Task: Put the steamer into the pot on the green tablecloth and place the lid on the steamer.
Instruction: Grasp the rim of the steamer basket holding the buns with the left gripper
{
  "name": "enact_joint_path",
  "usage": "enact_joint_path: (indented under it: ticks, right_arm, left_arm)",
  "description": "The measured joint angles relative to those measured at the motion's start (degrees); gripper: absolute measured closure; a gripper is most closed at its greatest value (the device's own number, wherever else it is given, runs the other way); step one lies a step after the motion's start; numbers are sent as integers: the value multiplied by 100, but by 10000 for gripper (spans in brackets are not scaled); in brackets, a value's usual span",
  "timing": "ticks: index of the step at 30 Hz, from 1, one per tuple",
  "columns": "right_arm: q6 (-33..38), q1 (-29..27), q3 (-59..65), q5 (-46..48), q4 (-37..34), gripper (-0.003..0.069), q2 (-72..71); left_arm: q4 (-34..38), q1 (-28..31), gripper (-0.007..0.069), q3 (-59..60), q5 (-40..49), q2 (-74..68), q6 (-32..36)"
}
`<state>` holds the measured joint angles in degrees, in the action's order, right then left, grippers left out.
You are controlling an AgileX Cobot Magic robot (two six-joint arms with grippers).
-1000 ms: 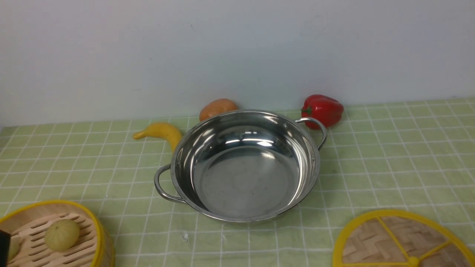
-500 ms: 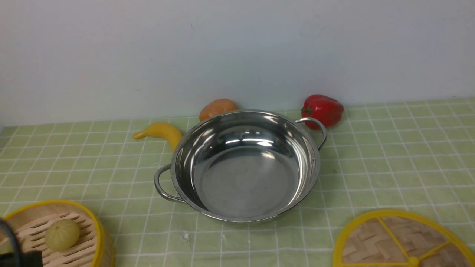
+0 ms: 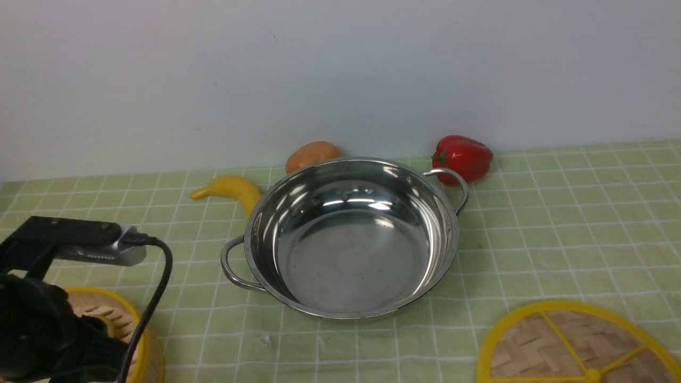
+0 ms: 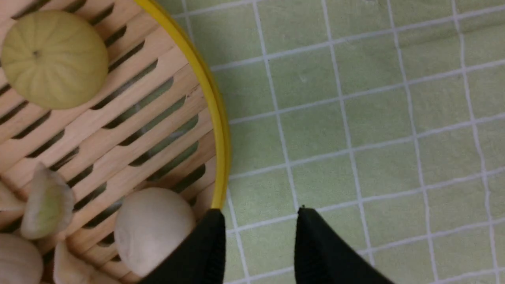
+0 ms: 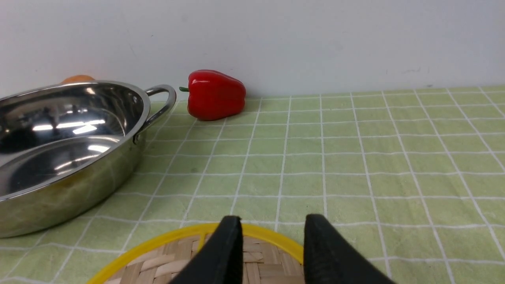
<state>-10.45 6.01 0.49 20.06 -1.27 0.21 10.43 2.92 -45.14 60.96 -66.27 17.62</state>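
Left claw point(image 4: 258, 211), jaws apart, hovers astride the rim of the steamer point(image 4: 219, 118), a white bun point(image 4: 152, 227) just beside its inner jaw. Clamp there and you may squash it. A one-sided lift could tip buns out before the pot point(image 3: 346, 266), well away.

A plain, matte, pale grey-white wall point(image 3: 340, 69) fills the front view from 9 o'clock through 12 to 3 o'clock. A few faint, small scuff marks point(image 3: 275, 37) show toward 11 o'clock. Light falls soft and even across it.
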Motion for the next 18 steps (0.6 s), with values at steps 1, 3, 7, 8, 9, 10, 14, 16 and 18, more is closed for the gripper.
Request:
enact_joint_path:
  ticks: [1,3,7,8,9,10,14,16,18]
  right_arm:
    - [0,0,0,0,5,419,0]
    - [0,0,0,0,5,419,0]
    - [0,0,0,0,5,419,0]
    - [0,0,0,0,5,419,0]
    - [0,0,0,0,5,419,0]
    - [0,0,0,0,5,419,0]
    - [0,0,0,0,5,419,0]
    - [0,0,0,0,5,419,0]
    - [0,0,0,0,5,419,0]
  left_arm:
    - [4,0,381,-88,-4,-296,59]
    - [17,0,381,-169,-20,-645,151]
    - [19,0,381,-234,-168,-1121,203]
    - [19,0,381,-246,-245,-1232,203]
    - [24,0,381,-245,-331,-1330,203]
    - [31,0,381,-245,-401,-1402,203]
    - [31,0,381,-245,-580,-1710,203]
    - [31,0,381,-245,-594,-1840,203]
    - [24,0,381,-245,-594,-1943,203]
